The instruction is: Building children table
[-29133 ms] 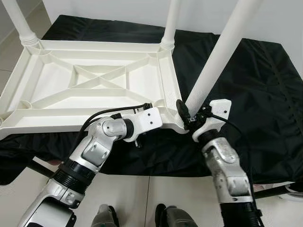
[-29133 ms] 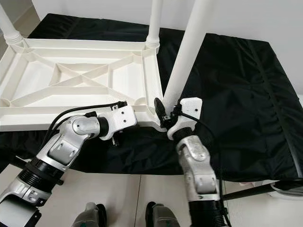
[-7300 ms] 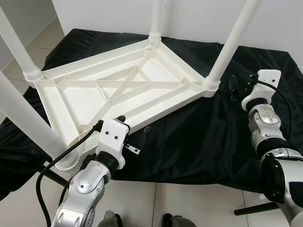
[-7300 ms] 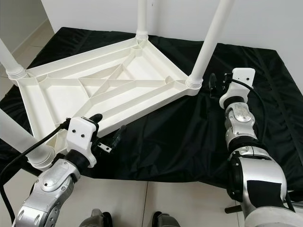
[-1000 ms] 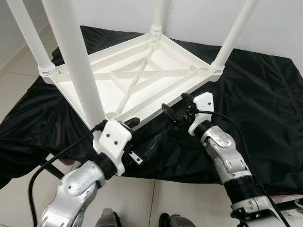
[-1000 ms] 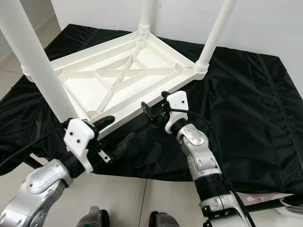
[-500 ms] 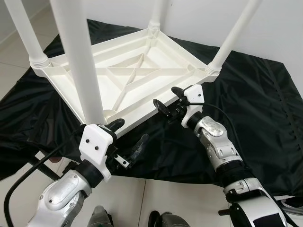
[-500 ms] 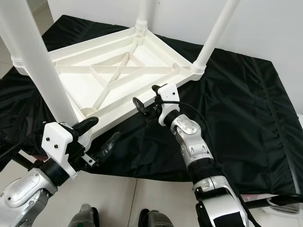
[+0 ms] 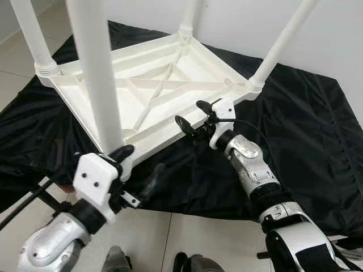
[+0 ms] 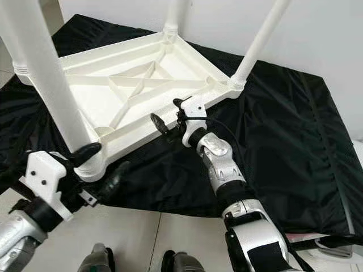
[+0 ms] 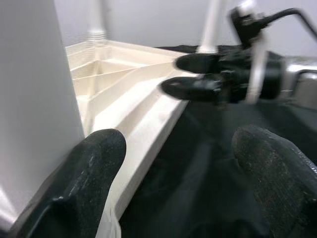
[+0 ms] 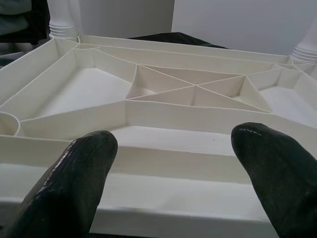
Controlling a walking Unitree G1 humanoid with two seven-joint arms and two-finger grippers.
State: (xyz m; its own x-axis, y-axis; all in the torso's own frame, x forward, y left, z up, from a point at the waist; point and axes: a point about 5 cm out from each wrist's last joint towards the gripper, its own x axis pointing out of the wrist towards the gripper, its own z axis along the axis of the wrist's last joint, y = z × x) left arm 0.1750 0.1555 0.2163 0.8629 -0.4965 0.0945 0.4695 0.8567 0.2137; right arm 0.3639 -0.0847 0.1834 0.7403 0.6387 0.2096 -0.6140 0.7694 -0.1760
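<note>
A black cloth (image 9: 295, 119) covers the bench and fills most of the head view, from the upper left down to the lower right. On it, in the upper left and centre of the frame, lies the white plastic children's table (image 9: 159, 93), upside down, its ribbed underside facing up: a rectangular frame with crossed diagonal ribs that split it into shallow open compartments, all of them bare white plastic. Four white round legs stand up from its corners: one thick in the foreground at the left (image 9: 99, 79), one at the far left (image 9: 34, 37), one at the top centre (image 9: 190, 17) and one at the upper right (image 9: 281, 45).

The right gripper (image 9: 195, 116), on a silver arm that rises from the lower right, sits at the centre of the frame against the table's near long edge; its jaws are spread, both black fingers side by side above the rim, and its wrist view shows the edge between the two fingertips (image 12: 74, 183).

The left gripper (image 9: 139, 167) is at the lower left, at the near corner by the foreground leg, its jaws spread wide, one finger (image 11: 84, 168) close against the leg's base and the other out over the black cloth.

Pale floor tiles (image 9: 170, 238) show along the bottom edge.
</note>
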